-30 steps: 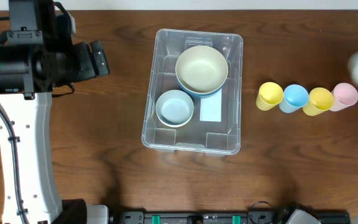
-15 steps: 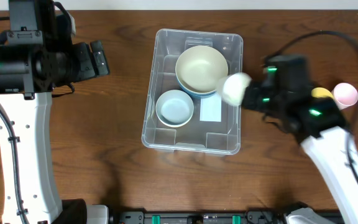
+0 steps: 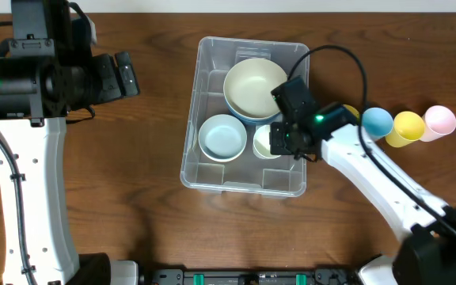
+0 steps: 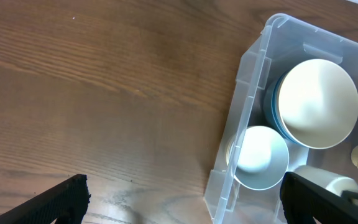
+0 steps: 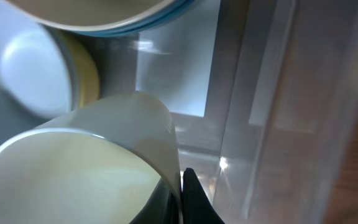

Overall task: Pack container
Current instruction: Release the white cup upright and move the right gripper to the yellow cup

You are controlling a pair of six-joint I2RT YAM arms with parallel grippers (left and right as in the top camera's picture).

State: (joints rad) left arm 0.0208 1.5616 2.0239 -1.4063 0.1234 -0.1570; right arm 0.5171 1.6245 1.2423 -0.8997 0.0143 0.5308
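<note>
Left gripper (image 4: 185,202): fingers spread wide, nothing held, well left of the container (image 3: 244,188). Container sits mid-table (image 3: 133,198). Right gripper (image 3: 282,141) is down inside its right half, pinched on a cream cup (image 3: 264,142), just beside the small blue bowl (image 3: 222,136).

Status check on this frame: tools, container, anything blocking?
Left tool open, off to the side. Right tool shut on cream cup, inside container beside small blue bowl. Nothing blocking the drop spot.
</note>
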